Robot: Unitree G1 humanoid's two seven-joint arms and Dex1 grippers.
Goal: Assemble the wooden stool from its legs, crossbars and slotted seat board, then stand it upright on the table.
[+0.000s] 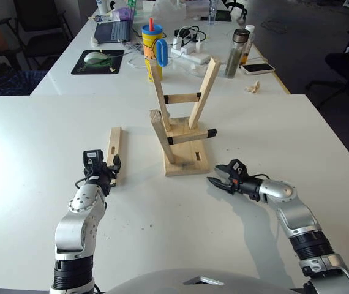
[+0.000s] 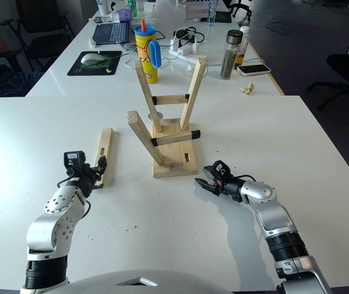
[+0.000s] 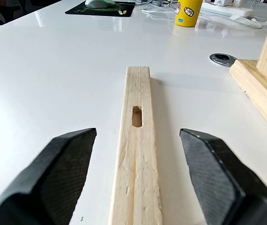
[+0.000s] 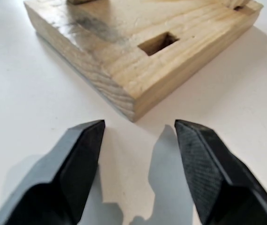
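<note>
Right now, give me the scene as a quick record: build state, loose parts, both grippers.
build: upside down, seat board flat on table, three legs standing in it, two crossbars fitted
empty slot: near corner of the board, by the right gripper
loose leg: lying flat on table, left of the board
left gripper: jaws open, straddling the loose leg's near end
right gripper: jaws open, just short of the board's corner, touching nothing

Right gripper (image 4: 139, 125): dark fingers (image 4: 75, 164) spread wide, low over the table.
Seat board (image 4: 124, 56): flat on table, near corner pointing into the finger gap, apart from both tips.
Slot (image 4: 158, 43): rectangular, near that corner.
Table (image 4: 21, 93): white, finger shadows on it.
</note>
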